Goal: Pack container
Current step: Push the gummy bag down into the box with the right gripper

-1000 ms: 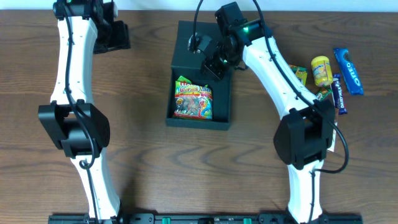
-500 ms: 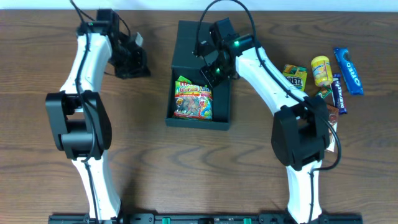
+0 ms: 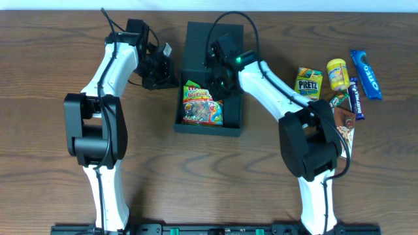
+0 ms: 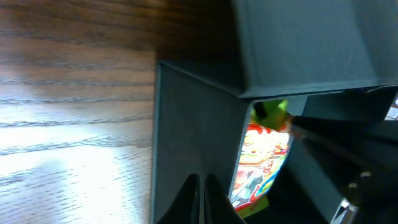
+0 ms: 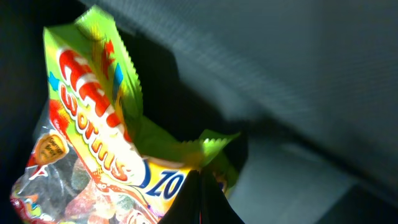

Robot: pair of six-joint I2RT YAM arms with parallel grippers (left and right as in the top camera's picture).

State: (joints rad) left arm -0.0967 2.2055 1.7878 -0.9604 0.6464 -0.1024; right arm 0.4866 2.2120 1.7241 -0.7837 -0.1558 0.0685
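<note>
Both arms same build. Left arm (image 3: 116,59), right arm (image 3: 271,86): smooth white rounded links, approx. tubular. Left elbow housing (image 3: 91,127) & right elbow housing (image 3: 312,140): black, bulky, rounded corners. Wrist sections black, blocky. Thin black cable (image 3: 230,13) off right wrist; similar on left, running along white shell. Small green light (image 3: 239,59) on right wrist. Left gripper (image 4: 200,198), right gripper (image 5: 200,198): fingers black, slim, tapering to tips. Base rail (image 3: 196,230) black w/ teal fittings.
</note>
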